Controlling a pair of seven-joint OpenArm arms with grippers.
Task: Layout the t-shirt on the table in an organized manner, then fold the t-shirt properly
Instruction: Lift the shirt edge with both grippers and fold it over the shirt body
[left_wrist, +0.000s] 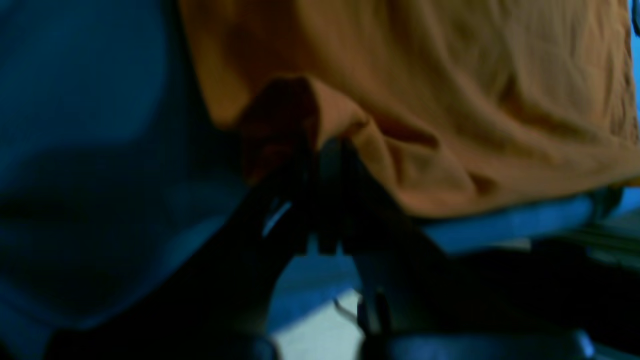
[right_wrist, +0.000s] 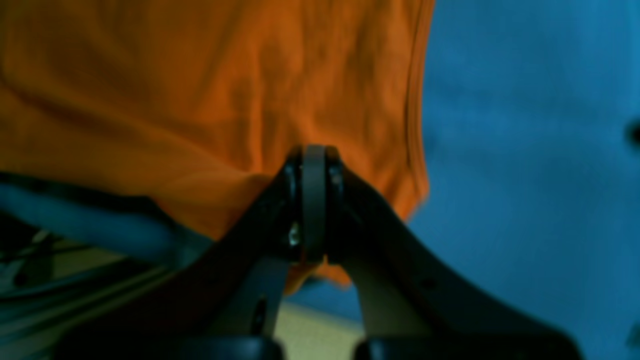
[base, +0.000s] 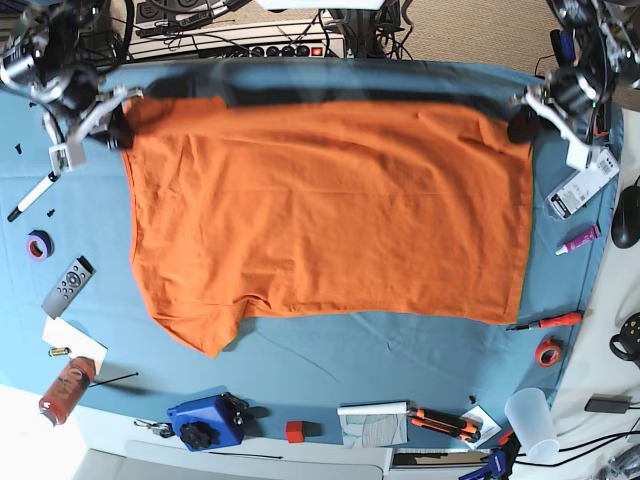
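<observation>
My left end effector (base: 522, 118) and right end effector (base: 118, 125) each pinch a far corner of the orange t-shirt (base: 330, 210). It lies spread across the blue table (base: 400, 355).

A workshop: screwdriver (base: 545, 322), tape rolls (base: 547, 352), power strip (base: 262, 46) ring the table (base: 400, 350).

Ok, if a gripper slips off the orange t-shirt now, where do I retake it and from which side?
Probably the same far-edge corners of the t-shirt. The right gripper and left gripper are each shut on one, holding that edge taut. Come in from outside each corner, over the table, where the doubled hem gives the fingers something to bite.
</observation>
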